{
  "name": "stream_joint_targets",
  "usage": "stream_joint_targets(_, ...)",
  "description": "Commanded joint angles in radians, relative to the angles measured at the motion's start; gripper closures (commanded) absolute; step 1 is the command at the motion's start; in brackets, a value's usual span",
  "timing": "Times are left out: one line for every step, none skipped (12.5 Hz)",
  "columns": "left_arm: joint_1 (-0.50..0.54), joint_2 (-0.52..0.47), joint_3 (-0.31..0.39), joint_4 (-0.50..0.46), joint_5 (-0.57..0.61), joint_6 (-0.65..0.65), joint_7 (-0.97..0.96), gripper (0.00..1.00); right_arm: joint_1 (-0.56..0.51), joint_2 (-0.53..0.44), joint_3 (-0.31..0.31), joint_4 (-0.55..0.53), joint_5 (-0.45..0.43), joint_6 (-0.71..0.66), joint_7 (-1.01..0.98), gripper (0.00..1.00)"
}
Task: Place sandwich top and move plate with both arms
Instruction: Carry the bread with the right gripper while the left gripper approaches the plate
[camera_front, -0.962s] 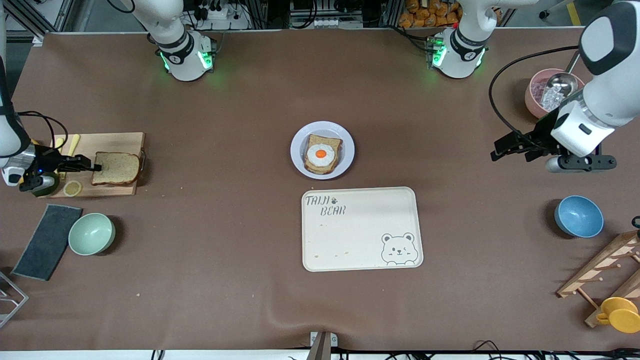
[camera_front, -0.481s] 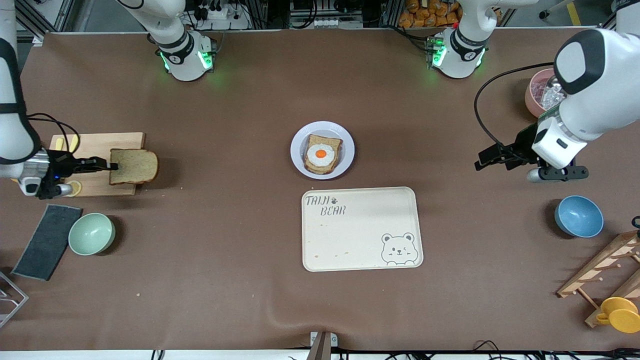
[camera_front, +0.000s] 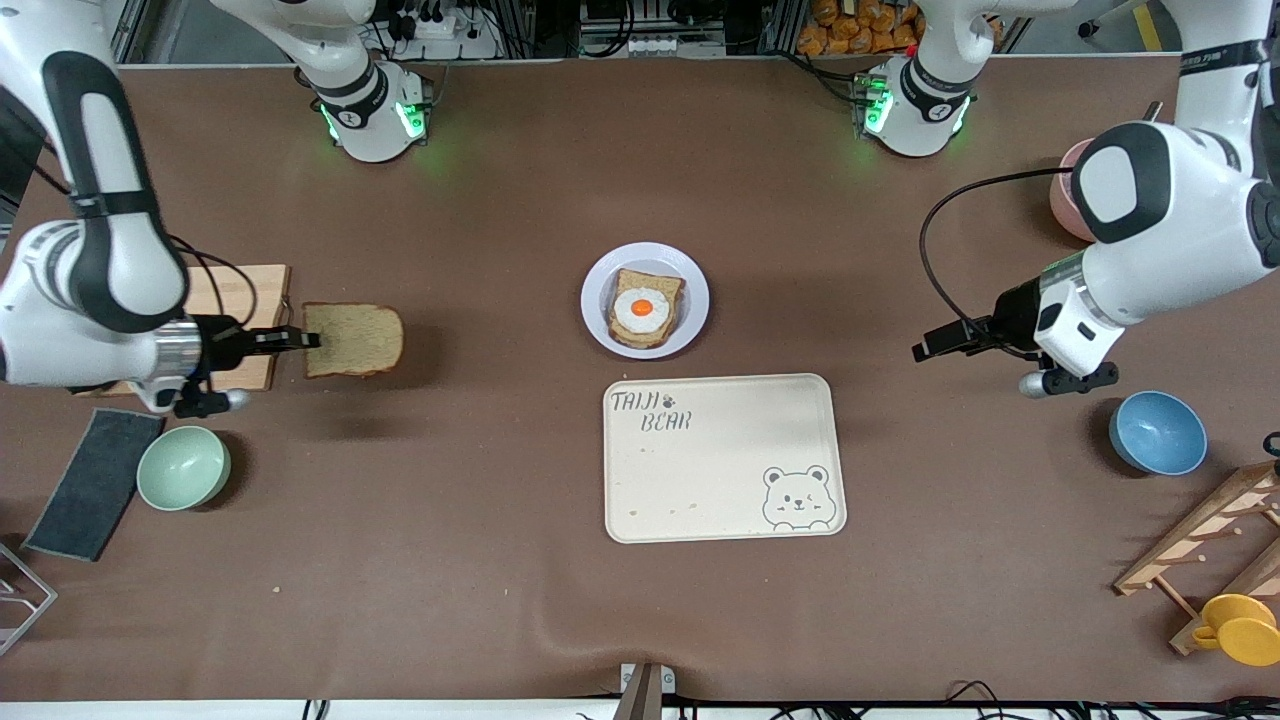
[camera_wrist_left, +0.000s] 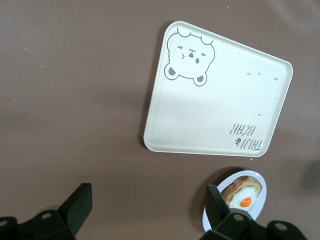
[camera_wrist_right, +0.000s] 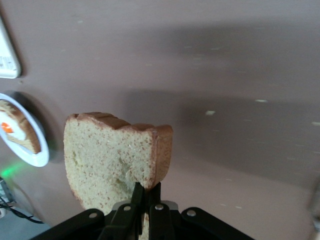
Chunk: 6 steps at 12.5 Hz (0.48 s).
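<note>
From the front view, the right gripper (camera_front: 300, 340) is up in the air over the bare brown table (camera_front: 480, 560) just past the edge of the wooden cutting board (camera_front: 250, 330), its jaws pinched tight on one edge of the sandwich top (camera_front: 353, 340), a squarish light brown wholemeal slice with a darker crust, carried flat. At the table's middle sits the small round pale lavender-white plate (camera_front: 598, 282), holding the bread slice with a fried egg (camera_front: 643, 308), and the cream rectangular bear-printed tray (camera_front: 722, 458) lies just beside it, nearer the camera. The left gripper (camera_front: 925, 349) hangs over bare table near the blue bowl (camera_front: 1158, 432), toward the left arm's end. The left wrist view adds what the front cannot: those black fingers (camera_wrist_left: 80, 205) stand wide apart, holding nothing, with tray and plate in sight. The right wrist view shows the bread's crumb face and thick crust, with the fingertips (camera_wrist_right: 142, 197) clamped on its lower edge.
</note>
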Motion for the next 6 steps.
stream_joint_targets(0.002,0.033,-0.009,-0.011,-0.034,0.052,0.005,0.0,0.098,-0.015,-0.013,-0.009,0.079,-0.006,0.051,1.0)
stream_joint_targets(0.005,0.059,-0.009,-0.01,-0.037,0.06,0.006,0.0,0.148,-0.013,-0.013,-0.007,0.083,0.0,0.078,1.0)
stream_joint_targets(0.005,0.083,-0.009,-0.01,-0.039,0.078,0.008,0.0,0.202,-0.015,-0.011,-0.007,0.094,0.015,0.086,1.0)
stream_joint_targets(0.005,0.098,-0.01,-0.008,-0.039,0.09,0.008,0.0,0.239,-0.016,-0.013,-0.01,0.132,0.029,0.105,1.0)
stream_joint_targets(0.005,0.107,-0.01,-0.008,-0.054,0.096,0.008,0.0,0.265,-0.012,-0.013,-0.015,0.161,0.043,0.115,1.0)
stream_joint_targets(0.005,0.112,-0.01,-0.008,-0.103,0.096,0.011,0.0,0.299,-0.009,-0.013,-0.016,0.174,0.059,0.117,1.0)
